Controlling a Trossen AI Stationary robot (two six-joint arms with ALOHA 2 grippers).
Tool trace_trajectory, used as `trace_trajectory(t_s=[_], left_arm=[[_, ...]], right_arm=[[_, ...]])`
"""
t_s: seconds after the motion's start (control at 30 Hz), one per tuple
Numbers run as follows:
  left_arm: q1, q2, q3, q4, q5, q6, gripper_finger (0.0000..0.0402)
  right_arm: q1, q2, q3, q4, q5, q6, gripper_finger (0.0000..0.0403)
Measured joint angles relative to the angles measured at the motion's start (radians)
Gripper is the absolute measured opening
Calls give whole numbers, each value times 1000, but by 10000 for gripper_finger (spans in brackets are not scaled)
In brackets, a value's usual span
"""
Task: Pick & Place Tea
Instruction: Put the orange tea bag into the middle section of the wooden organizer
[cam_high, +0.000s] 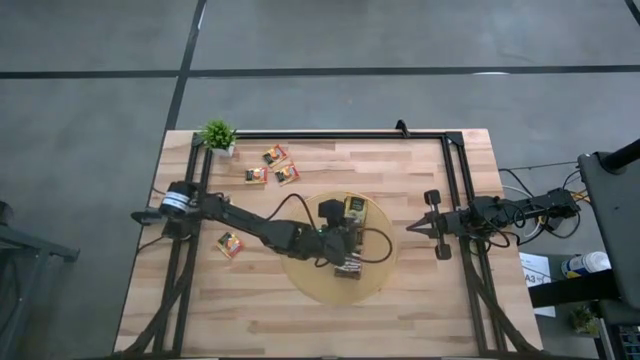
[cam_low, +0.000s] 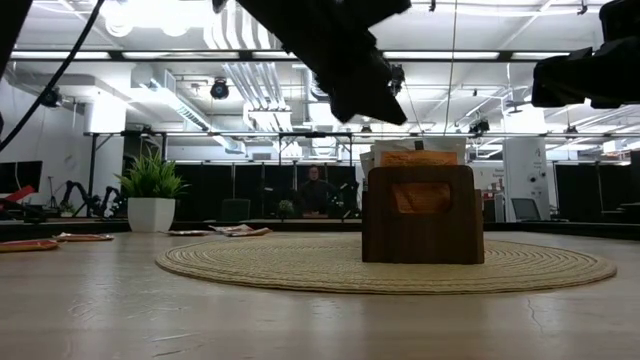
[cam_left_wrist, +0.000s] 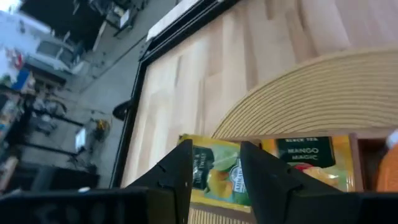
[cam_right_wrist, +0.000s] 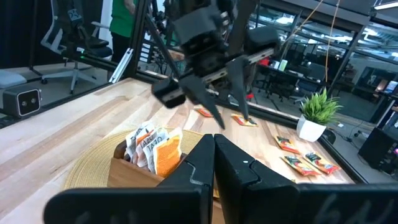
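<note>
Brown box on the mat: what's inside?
The brown box on the round woven mat holds upright tea sachets, orange and yellow, some reading Mango Magic. The open left gripper hangs above them. The sachets' lower halves and the box floor are hidden.

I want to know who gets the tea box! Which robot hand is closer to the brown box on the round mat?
Left. The left gripper hangs open right above the brown box; the right gripper waits shut beyond the round mat.

We count: loose tea sachets on the bare table (cam_high: 274, 154) five | round woven mat (cam_high: 300, 275) one | wooden box (cam_low: 422, 214) one | potted plant (cam_high: 218, 135) one | robot arms two
</note>
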Motion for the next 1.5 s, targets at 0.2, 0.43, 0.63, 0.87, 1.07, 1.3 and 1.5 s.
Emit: trace_trajectory(t_s=[0.2,0.43,0.63,0.87,1.07,1.3,1.5], left_arm=[[5,-63,0,-113,-4,-161,128],[3,-164,-13,-372,-7,-418,128],[2,-273,-141,-426,6,-585,128],[2,-455,-291,-492,183,-772,128],[1,-600,-384,-589,371,-945,128],[1,-713,-451,-743,424,-1014,128],[0,-763,-474,-890,439,-1124,128]], right_arm=[[0,0,0,1,0,0,8],[0,0,0,0,0,0,8],[0,0,0,0,0,0,8],[0,0,0,1,0,0,8],[0,0,0,0,0,0,8],[0,0,0,0,0,0,8],[0,0,0,0,0,0,8]])
